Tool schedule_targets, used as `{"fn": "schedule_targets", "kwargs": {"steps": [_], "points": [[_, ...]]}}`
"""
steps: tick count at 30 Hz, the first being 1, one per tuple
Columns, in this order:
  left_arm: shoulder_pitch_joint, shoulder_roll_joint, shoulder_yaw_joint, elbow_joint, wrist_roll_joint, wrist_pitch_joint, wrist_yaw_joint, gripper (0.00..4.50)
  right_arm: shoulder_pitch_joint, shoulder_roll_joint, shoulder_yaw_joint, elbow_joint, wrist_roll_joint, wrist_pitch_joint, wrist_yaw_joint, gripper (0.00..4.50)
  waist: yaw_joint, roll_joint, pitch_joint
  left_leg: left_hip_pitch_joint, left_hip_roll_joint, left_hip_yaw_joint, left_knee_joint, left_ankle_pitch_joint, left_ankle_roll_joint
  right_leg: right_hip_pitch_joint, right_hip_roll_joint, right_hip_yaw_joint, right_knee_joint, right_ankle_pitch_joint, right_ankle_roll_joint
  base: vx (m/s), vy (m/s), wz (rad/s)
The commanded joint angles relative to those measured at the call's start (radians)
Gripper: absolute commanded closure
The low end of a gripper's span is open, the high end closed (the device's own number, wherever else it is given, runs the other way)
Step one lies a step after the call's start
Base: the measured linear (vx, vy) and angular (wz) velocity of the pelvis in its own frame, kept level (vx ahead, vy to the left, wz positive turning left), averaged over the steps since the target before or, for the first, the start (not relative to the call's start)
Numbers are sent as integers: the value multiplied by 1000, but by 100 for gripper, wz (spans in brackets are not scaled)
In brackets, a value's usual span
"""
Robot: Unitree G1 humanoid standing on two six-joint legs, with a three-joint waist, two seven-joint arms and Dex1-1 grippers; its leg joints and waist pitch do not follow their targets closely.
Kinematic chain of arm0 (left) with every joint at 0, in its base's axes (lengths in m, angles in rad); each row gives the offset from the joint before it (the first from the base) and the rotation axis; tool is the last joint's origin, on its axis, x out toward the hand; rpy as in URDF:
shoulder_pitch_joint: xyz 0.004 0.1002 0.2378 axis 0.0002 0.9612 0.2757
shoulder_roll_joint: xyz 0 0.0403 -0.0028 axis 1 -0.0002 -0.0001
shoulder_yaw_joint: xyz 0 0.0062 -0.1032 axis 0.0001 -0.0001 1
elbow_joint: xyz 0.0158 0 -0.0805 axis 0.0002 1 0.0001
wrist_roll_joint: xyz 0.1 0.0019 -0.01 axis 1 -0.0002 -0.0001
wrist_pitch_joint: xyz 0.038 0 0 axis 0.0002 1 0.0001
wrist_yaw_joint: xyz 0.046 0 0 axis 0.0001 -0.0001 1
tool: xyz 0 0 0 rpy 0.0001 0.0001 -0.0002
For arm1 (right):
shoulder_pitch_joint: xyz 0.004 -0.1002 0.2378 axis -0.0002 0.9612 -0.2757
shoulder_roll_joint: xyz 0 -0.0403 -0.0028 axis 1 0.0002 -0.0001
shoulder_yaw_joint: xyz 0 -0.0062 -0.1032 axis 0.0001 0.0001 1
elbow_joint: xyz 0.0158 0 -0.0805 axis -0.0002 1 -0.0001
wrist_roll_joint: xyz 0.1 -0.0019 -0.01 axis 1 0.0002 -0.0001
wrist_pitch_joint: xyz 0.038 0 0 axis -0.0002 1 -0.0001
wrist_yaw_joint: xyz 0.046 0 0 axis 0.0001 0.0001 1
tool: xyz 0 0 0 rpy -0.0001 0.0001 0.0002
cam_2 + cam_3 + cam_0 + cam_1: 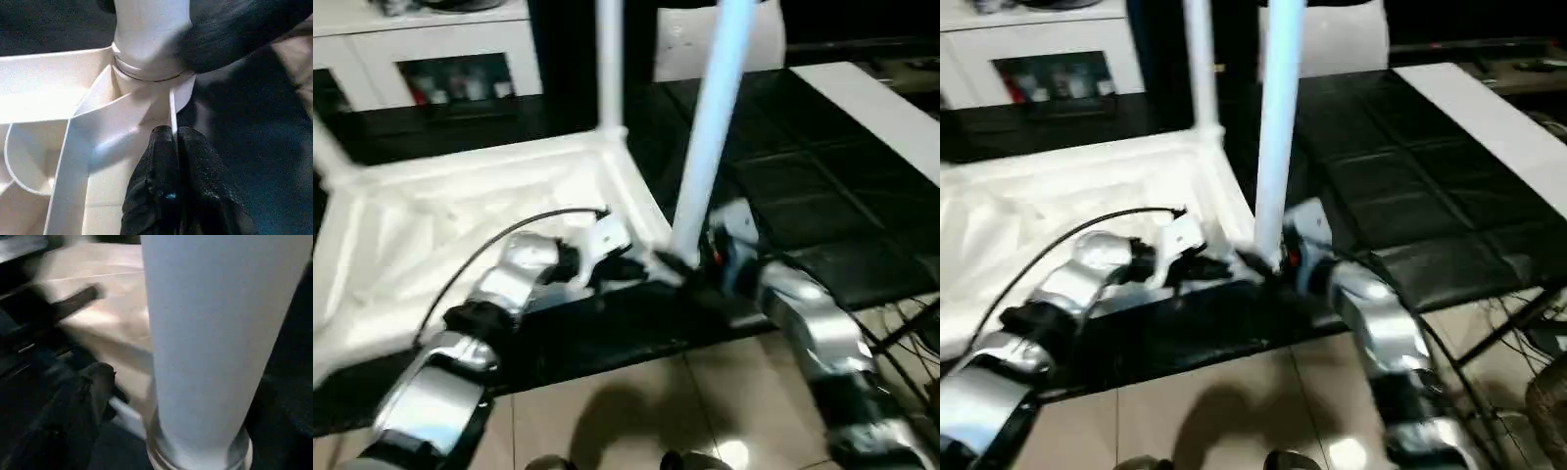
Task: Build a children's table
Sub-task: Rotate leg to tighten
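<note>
The children's table (460,225) lies upside down on a black-covered worktable, its ribbed underside facing up. Two of its round white legs stand upright in corner sockets: the far leg (610,64) at the back corner and the near leg (710,127) at the corner closest to the robot's arms. A third leg (328,152) shows at the picture's left edge, blurred. The left tool (171,147) has its two black fingers pressed together on the thin upright rim (172,110) of the tabletop, right beside the socket that carries the near leg; in the left wrist view the fingertips meet around that white edge, with the collar of the leg just beyond them. The right tool (705,257) sits at the foot of the near leg on the other side. In the right wrist view the leg (210,342) rises close in front of the camera and one black finger (78,406) stands off to the side of it, apart from the leg's surface, so the jaws stand wide and grip nothing. A flat white board (876,113) lies on the worktable to the right, well apart from the table, and a white cabinet (431,59) with glass doors stands behind. Tiled floor (636,411) lies in front of the worktable.
</note>
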Motion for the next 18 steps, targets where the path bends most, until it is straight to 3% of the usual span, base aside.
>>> {"fn": "schedule_targets", "kwargs": {"steps": [1, 6, 7, 11, 18], "points": [[-4, -5, -16, -43, -39, -49, -85, 450, 4, -24, 33, -49, 44, 19, 112, 43, 9, -9, -69, 1, 42, -8, -54, -148, 100, 64, -88, 59, -74, -310, -158, 0, 0, 0], [11, 38, -44, -62, -40, -75, -207, 450, 17, -120, 46, -75, 96, 49, 276, 43, 25, -9, -68, 4, 48, -8, -55, -168, 88, 59, -90, 62, -73, -324, -157, 0, 0, 0], [25, 58, -59, -85, -47, -82, -269, 450, 18, -157, 51, -77, 119, 61, 340, 70, 30, -10, -70, 5, 49, -10, -56, -170, 87, 63, -92, 61, -74, -333, -155, 0, 0, 0], [38, 78, -71, -106, -57, -90, -348, 450, 14, -194, 65, -72, 137, 77, 420, 99, 44, -9, -70, 5, 49, -8, -55, -154, 82, 59, -92, 62, -72, -328, -156, 0, 0, 0], [46, 95, -88, -118, -58, -103, -405, 450, -1, -220, 92, -69, 146, 87, 487, 150, 48, -11, -69, 5, 48, -9, -56, -160, 72, 58, -93, 61, -73, -337, -153, 0, 0, 0]]}}
